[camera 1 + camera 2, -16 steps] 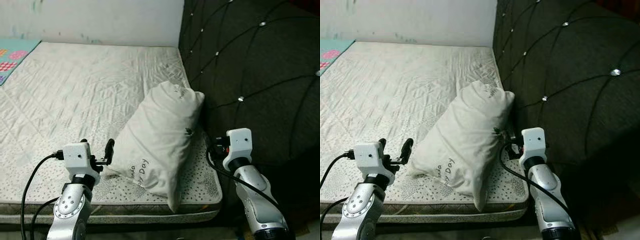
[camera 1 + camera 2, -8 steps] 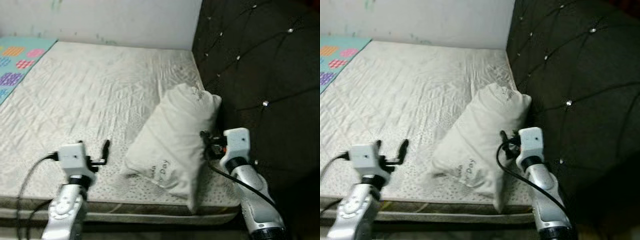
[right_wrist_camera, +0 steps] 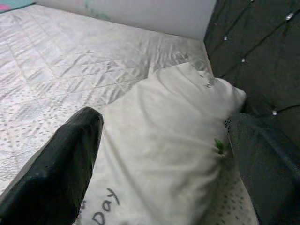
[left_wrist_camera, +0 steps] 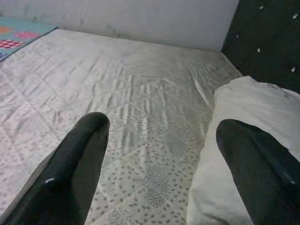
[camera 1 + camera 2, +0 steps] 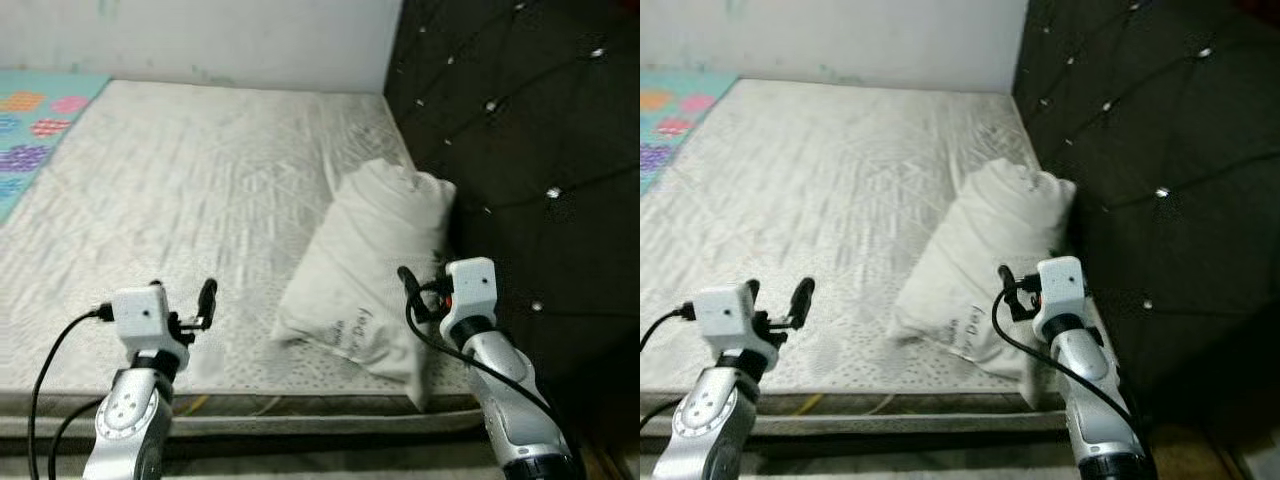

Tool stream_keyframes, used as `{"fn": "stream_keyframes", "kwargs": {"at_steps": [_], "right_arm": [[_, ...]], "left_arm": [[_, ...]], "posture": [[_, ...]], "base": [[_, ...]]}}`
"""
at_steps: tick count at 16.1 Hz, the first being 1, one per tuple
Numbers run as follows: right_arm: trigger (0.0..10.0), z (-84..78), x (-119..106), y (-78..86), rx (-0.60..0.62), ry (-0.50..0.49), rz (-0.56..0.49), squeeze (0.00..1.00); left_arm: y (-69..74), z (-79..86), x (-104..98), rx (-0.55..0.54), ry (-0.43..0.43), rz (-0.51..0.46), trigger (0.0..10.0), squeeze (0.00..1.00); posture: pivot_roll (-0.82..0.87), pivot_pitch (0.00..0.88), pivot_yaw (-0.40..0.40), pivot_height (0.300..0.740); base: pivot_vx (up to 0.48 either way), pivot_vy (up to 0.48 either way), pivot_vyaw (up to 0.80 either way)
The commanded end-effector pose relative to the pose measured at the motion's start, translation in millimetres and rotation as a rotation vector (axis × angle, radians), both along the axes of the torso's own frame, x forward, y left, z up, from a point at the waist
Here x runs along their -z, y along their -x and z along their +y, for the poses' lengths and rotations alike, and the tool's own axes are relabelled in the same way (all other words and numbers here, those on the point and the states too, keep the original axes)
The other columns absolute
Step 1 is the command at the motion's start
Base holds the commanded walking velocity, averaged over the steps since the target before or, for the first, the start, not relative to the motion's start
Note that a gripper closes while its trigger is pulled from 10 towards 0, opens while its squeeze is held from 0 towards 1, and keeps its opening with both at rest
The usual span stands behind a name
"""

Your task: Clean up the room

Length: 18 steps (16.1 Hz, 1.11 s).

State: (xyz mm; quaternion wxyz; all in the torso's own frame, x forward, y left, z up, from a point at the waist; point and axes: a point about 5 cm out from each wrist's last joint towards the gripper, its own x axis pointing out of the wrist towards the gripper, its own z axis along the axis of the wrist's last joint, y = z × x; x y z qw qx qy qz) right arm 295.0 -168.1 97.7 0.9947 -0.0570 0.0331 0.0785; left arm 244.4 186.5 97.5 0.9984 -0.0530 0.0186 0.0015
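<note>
The white pillow (image 5: 375, 270) lies on the bare mattress (image 5: 180, 200), against the dark tufted headboard (image 5: 530, 150). It still lies as it did before. The right gripper (image 3: 164, 154), fingers apart, frames it; the left gripper (image 4: 159, 164), also spread, hovers beside it, nothing yet grasped.

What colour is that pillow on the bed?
The pillow is off-white with dark lettering reading "Day", clearest in the right wrist view.
</note>
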Motion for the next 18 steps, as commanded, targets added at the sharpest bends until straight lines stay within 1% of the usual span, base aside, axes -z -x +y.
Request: {"fn": "stream_keyframes", "kwargs": {"at_steps": [1,6,9,10,11,12,13,15,18], "right_arm": [[10.0,-7.3,-1.6,1.0,0.024,0.004,-0.007,0.0],[10.0,-5.3,1.8,4.6,0.02,-0.016,0.013,0.0],[10.0,-5.9,13.7,9.2,0.004,0.014,0.083,0.0],[10.0,-7.0,16.2,10.4,0.006,0.015,0.096,0.0],[10.0,-9.1,19.9,12.3,0.015,0.021,0.117,0.0],[10.0,-10.1,21.7,13.0,0.017,0.027,0.13,0.0],[10.0,-10.0,22.0,13.3,0.015,0.029,0.132,0.0],[10.0,-9.6,23.2,13.9,0.012,0.032,0.137,0.0],[10.0,-8.9,22.1,14.4,0.005,0.026,0.133,0.0]], "left_arm": [[-0.5,-7.7,-2.4,0.031,0.006,-0.014,10.0,0.0],[1.0,-5.2,4.7,0.017,-0.003,0.03,10.0,0.0],[4.1,3.3,17.0,-0.033,0.024,0.105,10.0,0.0],[4.8,5.7,20.4,-0.046,0.028,0.131,10.0,0.0],[5.3,9.2,27.8,-0.06,0.028,0.189,10.0,0.0],[6.4,13.5,37.9,-0.072,0.006,0.267,10.0,0.0],[6.5,15.6,39.6,-0.078,0.028,0.274,10.0,0.0],[6.9,16.9,39.2,-0.074,0.008,0.272,10.0,0.0],[7.1,15.9,36.2,-0.071,0.005,0.257,10.0,0.0]], "posture": [[-0.14,0.087,-0.026,0.74],[-0.14,0.089,-0.021,0.74],[-0.14,0.087,-0.019,0.74],[-0.14,0.086,-0.019,0.74],[-0.14,0.085,-0.018,0.74],[-0.14,0.083,-0.017,0.74],[-0.14,0.083,-0.017,0.74],[-0.14,0.081,-0.017,0.74],[-0.14,0.086,-0.02,0.74]], "base": [[0.0,0.0,0.0],[0.0,0.0,0.0],[0.0,0.0,0.0],[0.0,0.0,0.0],[0.0,0.0,0.0],[0.0,0.0,0.0],[0.0,0.0,0.0],[0.0,0.0,0.0],[0.0,0.0,0.0]]}}
